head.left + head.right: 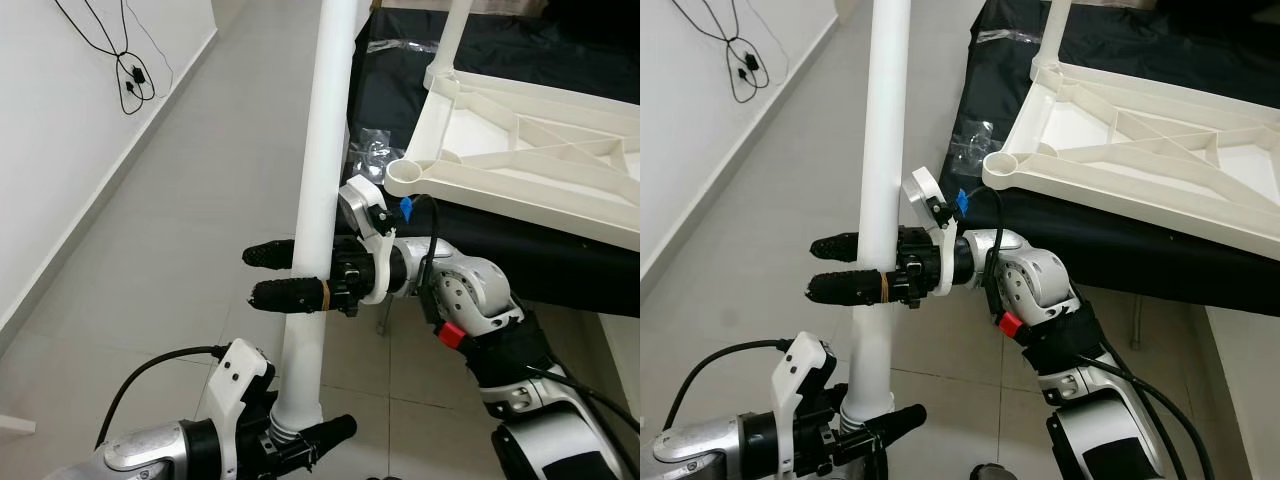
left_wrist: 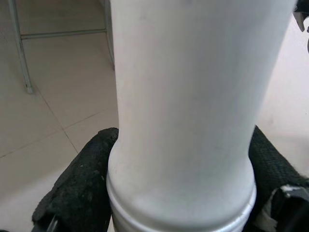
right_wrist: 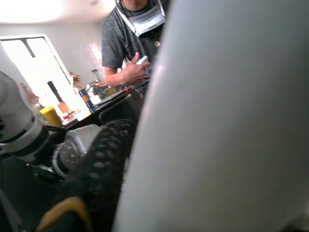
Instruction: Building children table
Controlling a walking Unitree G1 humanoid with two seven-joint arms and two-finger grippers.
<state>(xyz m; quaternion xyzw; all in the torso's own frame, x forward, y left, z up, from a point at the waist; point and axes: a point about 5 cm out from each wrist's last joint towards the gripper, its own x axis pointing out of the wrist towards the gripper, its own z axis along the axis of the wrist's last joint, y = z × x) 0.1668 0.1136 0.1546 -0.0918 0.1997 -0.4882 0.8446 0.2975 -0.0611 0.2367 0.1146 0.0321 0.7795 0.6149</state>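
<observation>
A long white table leg (image 1: 325, 130) stands nearly upright over the tiled floor. My right gripper (image 1: 285, 275) is shut on it at mid-height, one black finger on each side. My left gripper (image 1: 300, 435) is shut on the leg's ridged lower end (image 2: 183, 96), with a finger (image 2: 82, 179) either side of it. The white tabletop (image 1: 530, 150) lies upside down on a black-covered surface to the right. Its open round corner socket (image 1: 405, 177) is just right of the leg. Another leg (image 1: 455, 30) stands fitted in the top's far corner.
A clear bag of hardware (image 1: 372, 152) lies on the black surface (image 1: 520, 250) near the socket. A black cable (image 1: 130, 75) hangs on the left wall. In the right wrist view a person in a grey shirt (image 3: 133, 43) stands behind.
</observation>
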